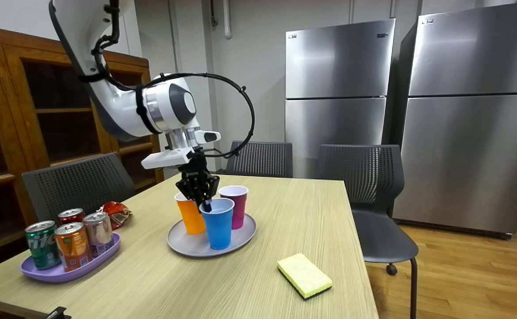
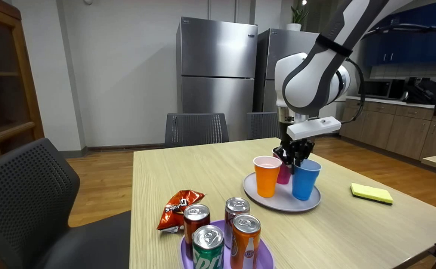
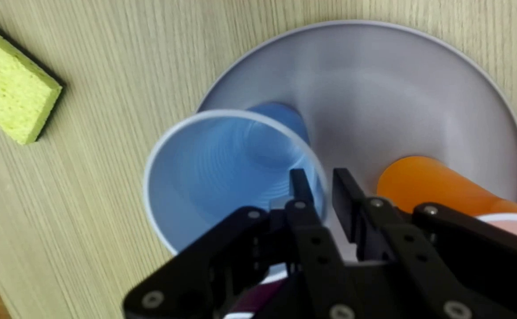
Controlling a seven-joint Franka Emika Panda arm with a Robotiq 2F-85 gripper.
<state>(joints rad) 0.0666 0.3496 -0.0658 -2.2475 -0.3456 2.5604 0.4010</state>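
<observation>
Gripper (image 3: 320, 175): mid-frame in my wrist view, fingers a little apart, straddling the wall of the blue cup (image 3: 223, 168); one inside, one outside. Gaps show at the tips, so no clamp that I can see.
Cup spot: left of centre in the wrist view; upright on the grey plate (image 3: 373, 88), near its edge.
Cup weight: I'd guess very light, easy to tip if a finger drags.
Cup wall: looks like thin plastic; I'd expect flex and dents before cracks. Smooth, so maybe slippery.
Cup rim: best hold, I think: pinch the upper wall just below the lip, gently, one finger each side.
Cup look: sky blue outside, paler inside, whitish lip, fine rings, tapering to a round base.
Orange cup (image 3: 435, 184): same plate, lower right of the wrist view, pale inside.
Magenta cup (image 1: 239, 210): same plate, just behind the blue one in an exterior view.
Sponge (image 3: 10, 84): yellow, dark underside, upper left of the wrist view, on the table (image 3: 121, 79).
Purple tray (image 1: 54, 277): lower left of an exterior view, four cans (image 1: 73, 248) standing on it, red snack bag (image 1: 117, 214) just beyond.
Fridges (image 1: 338, 133): two, steel, upper right of an exterior view, behind the chairs (image 1: 360, 177).
</observation>
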